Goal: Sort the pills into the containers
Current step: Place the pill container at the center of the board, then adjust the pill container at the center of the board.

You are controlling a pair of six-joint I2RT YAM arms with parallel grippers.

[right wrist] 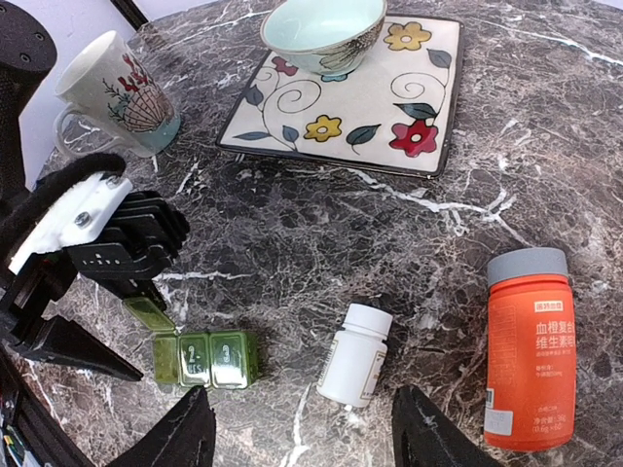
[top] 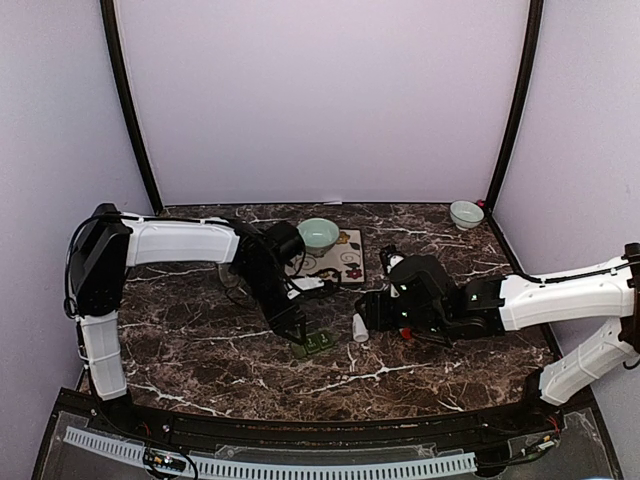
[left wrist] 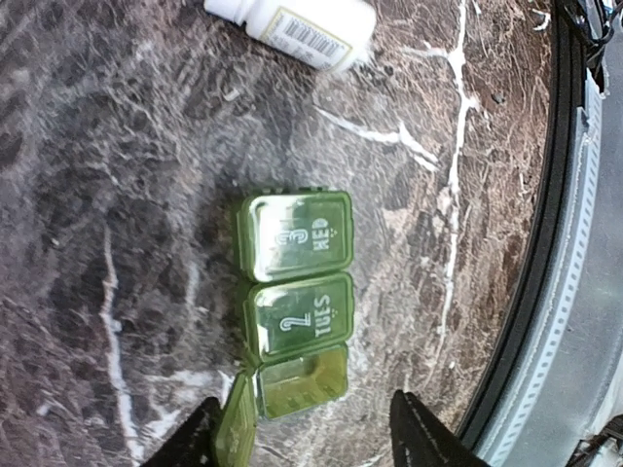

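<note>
Beneath both sets of jaws, a dark brown marble-patterned table (top: 200, 350), streaked with white veins. Well beyond the jaws, closes off with a plain pale lilac back wall (top: 320, 100). Same lilac on the left side wall (top: 50, 150) and the right side wall (top: 590, 120). Black poles (top: 123, 100) in the far corners. Nearer than the jaws, a black table edge (top: 300, 432) and a white slotted rail (top: 300, 467). Soft, even light, faint shadows only.

A dark marble table (right wrist: 545, 117) is carrying a square flowered plate (right wrist: 360, 88), and a pale green bowl (right wrist: 321, 24) is sitting on its far edge. A patterned mug (right wrist: 117, 97) is standing near the plate's left side. Nearer, a white bottle (right wrist: 355, 355) and an orange bottle (right wrist: 529, 360) (grey cap, printed label) are sitting apart. Another small bowl (top: 466, 213) is resting in the far right corner.
</note>
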